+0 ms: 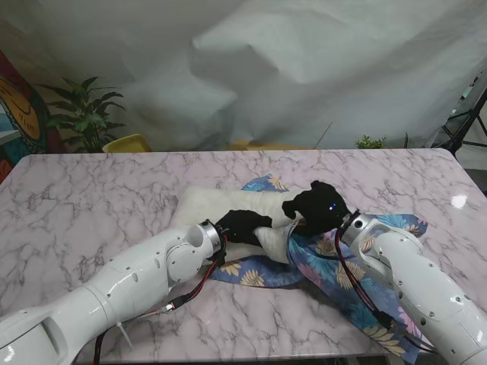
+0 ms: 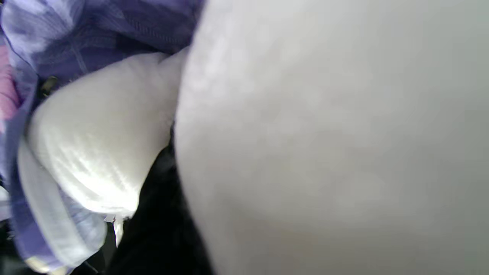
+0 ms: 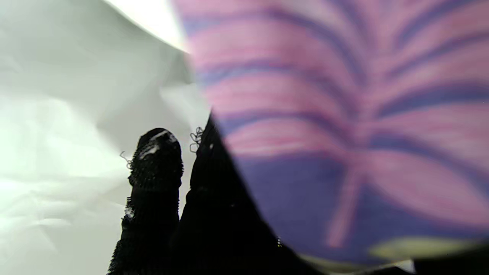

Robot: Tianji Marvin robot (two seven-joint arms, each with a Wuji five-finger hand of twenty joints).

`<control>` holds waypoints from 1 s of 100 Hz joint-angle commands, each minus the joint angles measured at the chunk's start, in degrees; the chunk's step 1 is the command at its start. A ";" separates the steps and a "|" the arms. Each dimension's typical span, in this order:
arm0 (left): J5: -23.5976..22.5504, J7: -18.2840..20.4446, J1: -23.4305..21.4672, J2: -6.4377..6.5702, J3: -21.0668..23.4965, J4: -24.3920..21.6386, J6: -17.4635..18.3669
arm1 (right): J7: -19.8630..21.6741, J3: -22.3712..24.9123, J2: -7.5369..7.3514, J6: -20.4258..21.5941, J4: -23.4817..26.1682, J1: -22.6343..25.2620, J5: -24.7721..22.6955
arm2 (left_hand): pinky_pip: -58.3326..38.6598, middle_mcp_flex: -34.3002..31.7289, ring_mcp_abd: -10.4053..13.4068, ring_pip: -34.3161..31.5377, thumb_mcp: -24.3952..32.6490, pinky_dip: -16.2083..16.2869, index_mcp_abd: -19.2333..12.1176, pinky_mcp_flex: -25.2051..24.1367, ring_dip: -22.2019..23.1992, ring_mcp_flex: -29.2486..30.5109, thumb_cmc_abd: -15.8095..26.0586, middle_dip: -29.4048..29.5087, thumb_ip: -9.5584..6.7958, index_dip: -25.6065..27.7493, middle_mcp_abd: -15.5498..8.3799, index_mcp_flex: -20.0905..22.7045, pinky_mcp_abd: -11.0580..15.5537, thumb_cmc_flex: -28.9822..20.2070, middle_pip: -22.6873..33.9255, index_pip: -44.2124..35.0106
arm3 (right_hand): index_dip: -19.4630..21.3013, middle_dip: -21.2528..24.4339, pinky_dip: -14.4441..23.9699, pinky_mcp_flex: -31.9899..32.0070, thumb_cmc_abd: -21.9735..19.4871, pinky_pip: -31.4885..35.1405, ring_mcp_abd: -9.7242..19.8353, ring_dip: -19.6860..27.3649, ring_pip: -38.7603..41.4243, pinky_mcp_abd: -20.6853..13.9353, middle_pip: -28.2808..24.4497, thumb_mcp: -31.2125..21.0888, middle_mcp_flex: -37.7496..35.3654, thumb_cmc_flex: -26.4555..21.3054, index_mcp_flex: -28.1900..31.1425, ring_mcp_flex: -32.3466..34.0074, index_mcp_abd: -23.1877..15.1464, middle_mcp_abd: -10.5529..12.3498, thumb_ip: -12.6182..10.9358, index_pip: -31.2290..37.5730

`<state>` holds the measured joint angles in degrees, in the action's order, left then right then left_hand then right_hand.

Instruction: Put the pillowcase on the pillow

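1. Stand view: the white pillow (image 1: 228, 209) lies near the middle of the marble table (image 1: 91, 198), its long side running left to right. The blue floral pillowcase (image 1: 335, 266) is bunched at the pillow's right end and spreads from there toward the table's near right edge; a small fold of it also peeks out on the pillow's far side.
2. Stand view: the left hand (image 1: 242, 226), in a black glove, rests on the pillow's near edge with its fingers curled over the white fabric, gripping the pillow.
3. Stand view: the right hand (image 1: 318, 205), also gloved in black, sits at the pillow's right end where the pillowcase begins. Whether its fingers pinch the cloth cannot be told from here.
4. Stand view: a potted plant (image 1: 84, 114) stands beyond the table's far left corner, well apart from the pillow, before a white backdrop sheet (image 1: 304, 68).
5. Left wrist view: the pillow (image 2: 324, 145) fills most of the picture, very close and blurred; a rounded corner of it bulges against the purple-blue pillowcase (image 2: 114, 26), touching it. The dark glove shows only as a black patch against the pillow.
6. Right wrist view: the pillowcase (image 3: 344, 114) hangs blurred just before the lens, draped against the hand. Two black fingertips (image 3: 156, 160) stand straight against the white sheet; their grip cannot be told.
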<state>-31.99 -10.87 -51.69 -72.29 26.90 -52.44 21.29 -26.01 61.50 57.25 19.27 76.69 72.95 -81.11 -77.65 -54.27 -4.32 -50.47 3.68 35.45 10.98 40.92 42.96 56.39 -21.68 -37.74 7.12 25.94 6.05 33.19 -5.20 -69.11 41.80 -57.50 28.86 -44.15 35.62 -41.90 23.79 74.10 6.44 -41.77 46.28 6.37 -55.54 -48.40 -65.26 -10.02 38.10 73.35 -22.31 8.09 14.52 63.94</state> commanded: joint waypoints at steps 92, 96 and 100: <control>0.17 2.01 -1.52 0.95 -1.46 1.77 2.58 | 38.96 19.86 -0.85 8.10 18.50 12.70 5.21 | -5.03 -5.10 4.45 -9.30 2.33 0.24 1.88 1.12 0.81 6.84 12.47 -1.21 -4.43 0.40 -0.24 0.42 -1.47 -4.85 6.86 0.81 | -9.09 18.17 -8.76 32.57 -3.80 -24.05 -2.67 18.60 -30.54 8.78 23.80 10.54 37.45 17.25 -19.16 -37.37 10.52 -5.31 -4.62 -29.94; 0.18 2.06 -1.52 0.96 -1.45 1.73 2.51 | 40.01 20.79 -0.81 8.32 19.59 13.72 5.52 | -5.06 -5.10 4.45 -9.30 2.32 0.25 1.87 1.14 0.81 6.84 12.44 -1.22 -4.43 0.43 -0.26 0.46 -1.49 -4.85 6.86 0.77 | -9.18 18.29 -8.90 32.71 -3.46 -24.22 -2.73 18.69 -30.72 8.73 24.06 10.39 37.92 16.95 -19.25 -37.79 10.68 -5.40 -4.59 -30.29; 0.18 2.03 -1.51 0.93 -1.45 1.75 2.45 | 41.14 21.64 -0.81 8.38 20.74 14.72 5.35 | -5.08 -5.12 4.45 -9.31 2.32 0.26 1.83 1.15 0.80 6.84 12.51 -1.24 -4.43 0.42 -0.28 0.40 -1.51 -4.85 6.86 0.81 | -9.28 18.39 -9.04 32.74 -2.91 -24.35 -2.78 18.81 -30.90 8.74 24.27 10.13 38.27 16.23 -19.44 -38.13 10.96 -5.51 -4.62 -30.73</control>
<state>-31.70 -10.67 -52.11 -71.66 26.18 -51.71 24.09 13.86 82.53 56.66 27.40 95.76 86.02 -73.55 -80.58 -54.27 -4.33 -51.92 2.80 35.45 11.12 40.92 42.96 56.39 -20.86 -37.80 7.11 26.36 6.10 33.19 -5.22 -69.06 42.68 -56.85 20.72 -26.22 27.47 -10.48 20.52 51.04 5.16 -23.83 18.67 12.70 -32.57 -36.92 -29.49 3.68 21.18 36.61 -13.45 3.79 10.92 34.46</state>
